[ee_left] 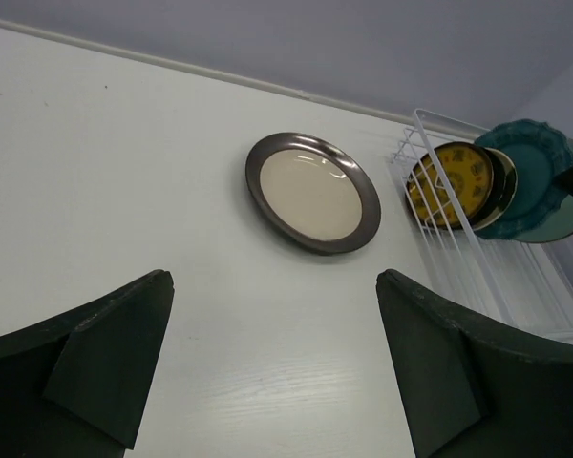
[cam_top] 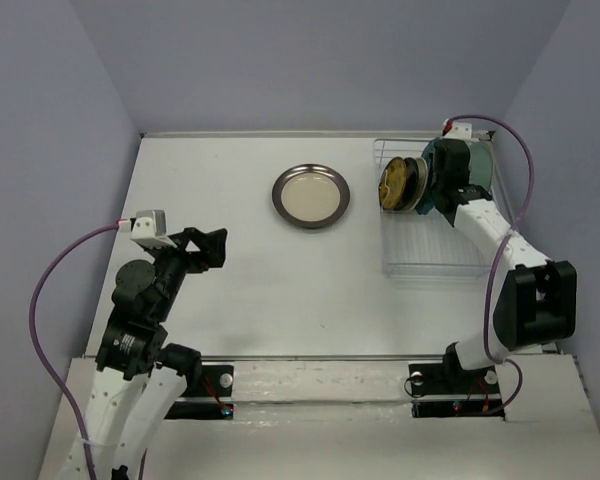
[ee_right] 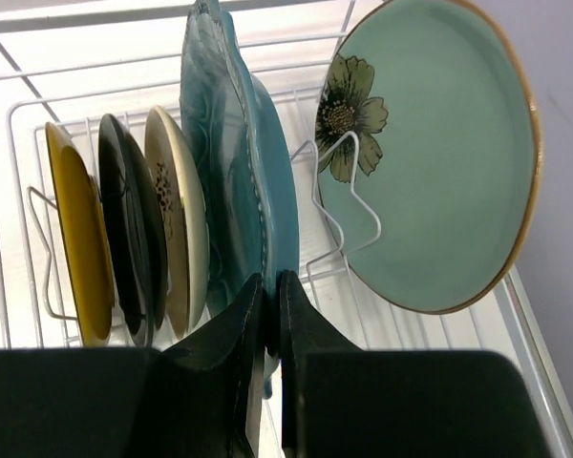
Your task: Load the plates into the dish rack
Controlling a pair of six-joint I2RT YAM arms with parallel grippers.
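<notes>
My right gripper (ee_right: 270, 286) is shut on the rim of the dark teal scalloped plate (ee_right: 234, 162), which stands on edge in the white wire dish rack (cam_top: 430, 255). To its left in the rack stand the tan plate (ee_right: 172, 215), the small black plate (ee_right: 129, 224) and the small amber plate (ee_right: 76, 239). The pale teal flowered plate (ee_right: 430, 153) leans at the rack's right end. The silver-rimmed cream plate (cam_top: 311, 195) lies flat on the table. My left gripper (cam_top: 216, 247) is open and empty, high over the table at the left.
The rack (ee_left: 477, 258) sits in the table's far right corner against the walls. My right arm (cam_top: 500, 240) reaches over the rack's near half. The table's back edge (cam_top: 260, 134) meets the wall.
</notes>
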